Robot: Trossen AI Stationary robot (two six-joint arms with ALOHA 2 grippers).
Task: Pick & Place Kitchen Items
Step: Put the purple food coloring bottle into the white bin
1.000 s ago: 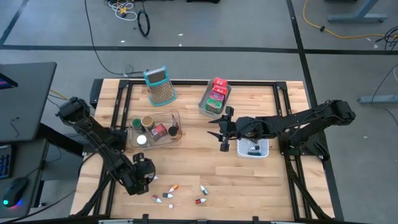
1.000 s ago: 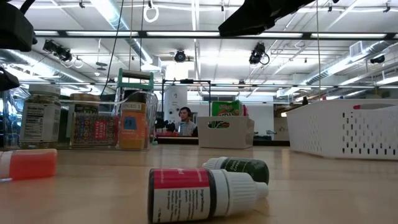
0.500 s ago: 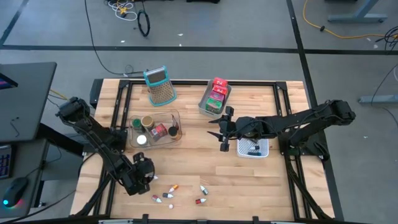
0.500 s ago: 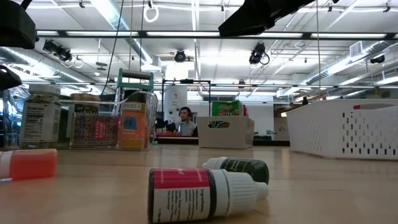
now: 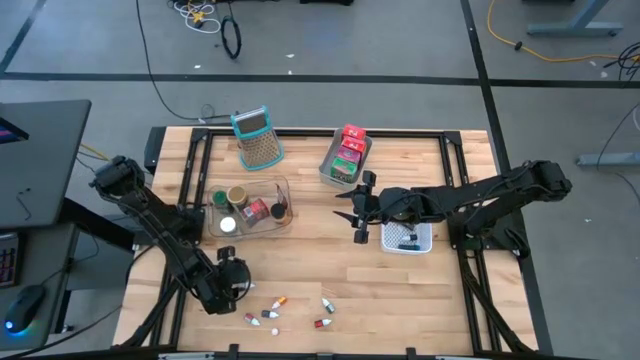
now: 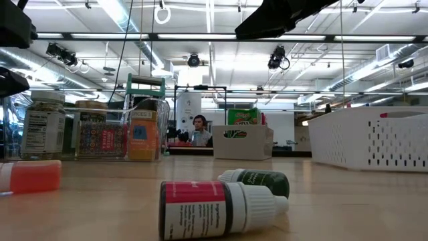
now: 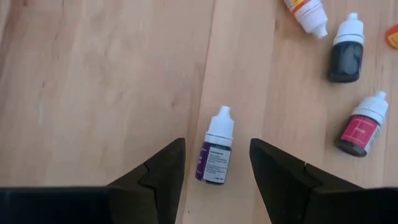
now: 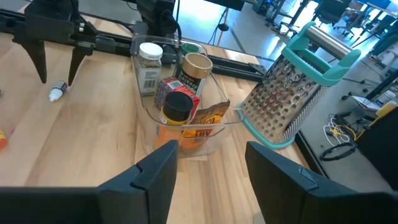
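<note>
The left arm reaches along the wooden table's [image 5: 300, 270] near-left side, its wrist bent so the left gripper [image 7: 216, 163] points down; its fingers stand apart on either side of a small purple-labelled dropper bottle with a white cap [image 7: 215, 155] lying flat on the wood, no contact visible; beside it lie a dark green dropper bottle [image 7: 346, 53] and a red-labelled dropper bottle [image 7: 362, 125]; the right arm stretches level over the table's middle, the right gripper [image 5: 359, 214] spread open and empty, facing a clear plastic bin [image 8: 186, 134] holding short spice jars [image 8: 179, 102], with the teal-handled metal grater [image 8: 292, 87] just beside the bin
</note>
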